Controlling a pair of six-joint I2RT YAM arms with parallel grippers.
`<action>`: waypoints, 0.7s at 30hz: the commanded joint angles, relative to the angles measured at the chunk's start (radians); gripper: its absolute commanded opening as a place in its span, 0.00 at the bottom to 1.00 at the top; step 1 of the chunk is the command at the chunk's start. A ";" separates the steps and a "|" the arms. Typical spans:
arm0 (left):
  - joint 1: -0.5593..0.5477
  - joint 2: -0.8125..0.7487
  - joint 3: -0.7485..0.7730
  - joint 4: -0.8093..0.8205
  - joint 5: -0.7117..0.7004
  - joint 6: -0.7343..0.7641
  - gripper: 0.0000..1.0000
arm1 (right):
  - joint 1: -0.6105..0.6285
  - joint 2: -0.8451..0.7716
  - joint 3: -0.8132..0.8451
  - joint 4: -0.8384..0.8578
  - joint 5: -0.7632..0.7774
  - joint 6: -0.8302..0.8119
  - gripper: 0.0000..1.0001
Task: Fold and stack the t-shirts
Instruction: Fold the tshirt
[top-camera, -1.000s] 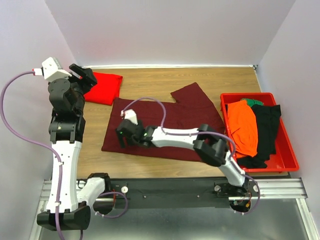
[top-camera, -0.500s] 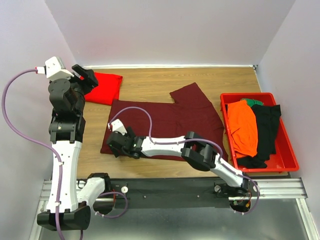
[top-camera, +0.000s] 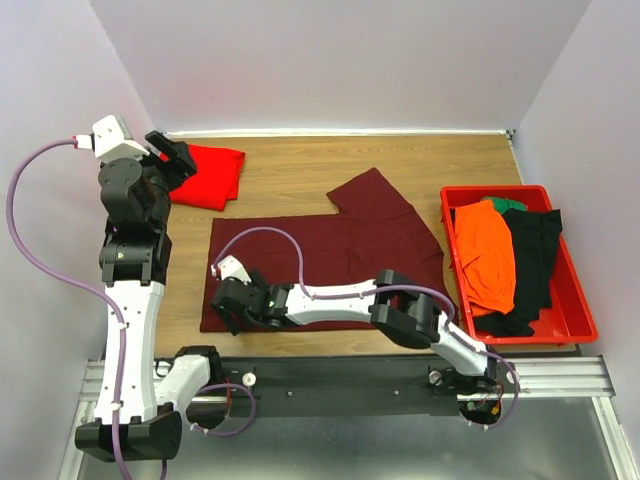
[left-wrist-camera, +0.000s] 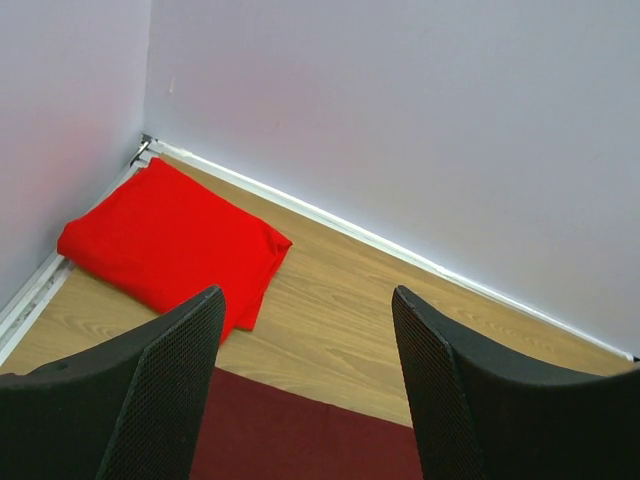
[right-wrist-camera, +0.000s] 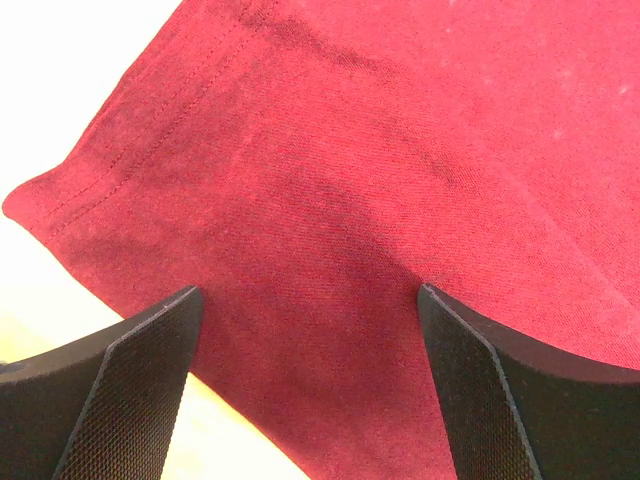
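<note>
Both grippers stand with jaws apart, holding nothing. The right gripper (top-camera: 226, 303) sits low over the near-left corner of the maroon t-shirt (top-camera: 340, 235), with the hemmed edge just left of its fingers (right-wrist-camera: 150, 380). The left gripper (top-camera: 172, 155) is raised by the left wall, above the folded red t-shirt (top-camera: 210, 176) in the far-left corner of the table (top-camera: 300, 165). The maroon shirt lies spread flat mid-table, one sleeve angled backward, its right edge just beside a red bin (top-camera: 500, 190).

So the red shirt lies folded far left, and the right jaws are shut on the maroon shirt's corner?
Not shut: the right wrist view shows the right jaws wide open over a corner of the maroon shirt, gripping nothing. The red shirt does lie folded far left.
</note>
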 joint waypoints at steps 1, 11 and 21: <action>0.012 0.012 -0.020 0.012 0.003 0.006 0.76 | 0.026 0.004 0.009 -0.075 -0.105 0.036 0.94; 0.036 0.124 -0.075 0.010 -0.114 -0.100 0.90 | -0.060 -0.161 -0.031 -0.056 -0.067 0.028 0.96; 0.046 0.372 -0.147 0.000 -0.174 -0.207 0.81 | -0.406 -0.491 -0.311 0.054 -0.122 0.038 0.95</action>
